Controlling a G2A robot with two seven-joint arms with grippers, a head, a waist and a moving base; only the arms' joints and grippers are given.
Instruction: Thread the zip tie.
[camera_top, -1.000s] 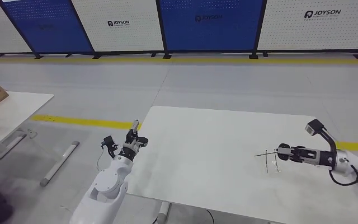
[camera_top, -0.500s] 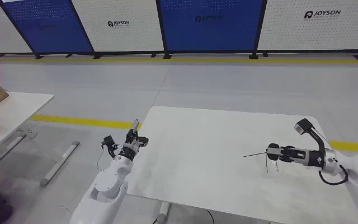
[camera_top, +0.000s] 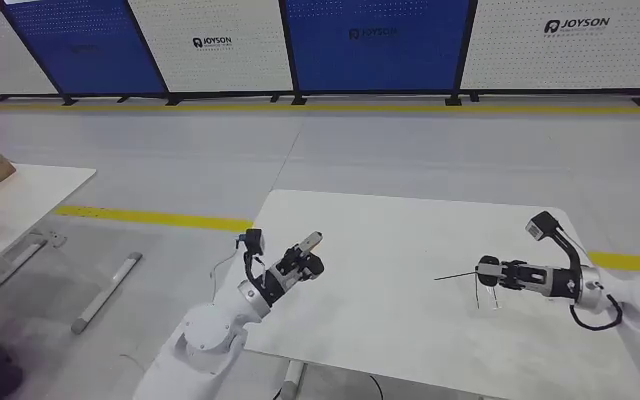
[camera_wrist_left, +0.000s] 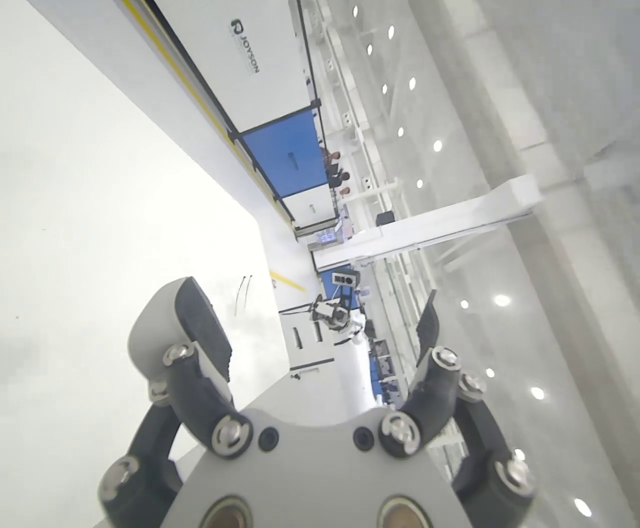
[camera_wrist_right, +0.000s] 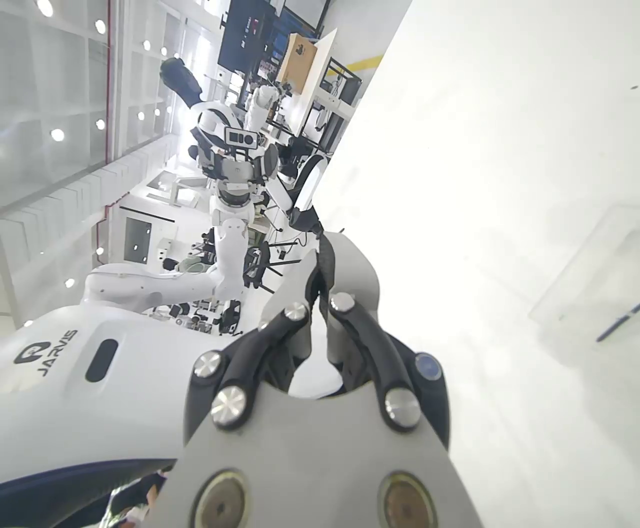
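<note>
**Right claw pinching a zip tie, left claw spread and empty**

Your right gripper (camera_top: 482, 270) is holding a black zip tie (camera_top: 455, 275) above the right side of the white table (camera_top: 380, 230). The claw is pressing together on one end of the strap. The rest is sticking out roughly level toward the middle of the table, lifted off the surface. In the right wrist view you are seeing the two fingers (camera_wrist_right: 350, 270) meeting with no gap between them, and the strap itself is too thin to make out there.

Just below that gripper, loose zip ties (camera_top: 486, 295) are lying on the table close together, apart from the held one. In the left wrist view they are showing as two thin curved lines on the white surface.

A clear plastic sheet (camera_wrist_right: 590, 270) is lying flat on the table near the right gripper. A thin dark strip (camera_wrist_right: 614, 326) is showing at its edge, and you cannot tell whether it is another tie.

Your left gripper (camera_top: 313, 253) is hovering over the near left part of the table, well apart from the right gripper and from every tie. Its claw is spread wide and gripping nothing. It is pointing across the table toward the right arm, which is showing far off between its fingertips in the left wrist view.
</note>
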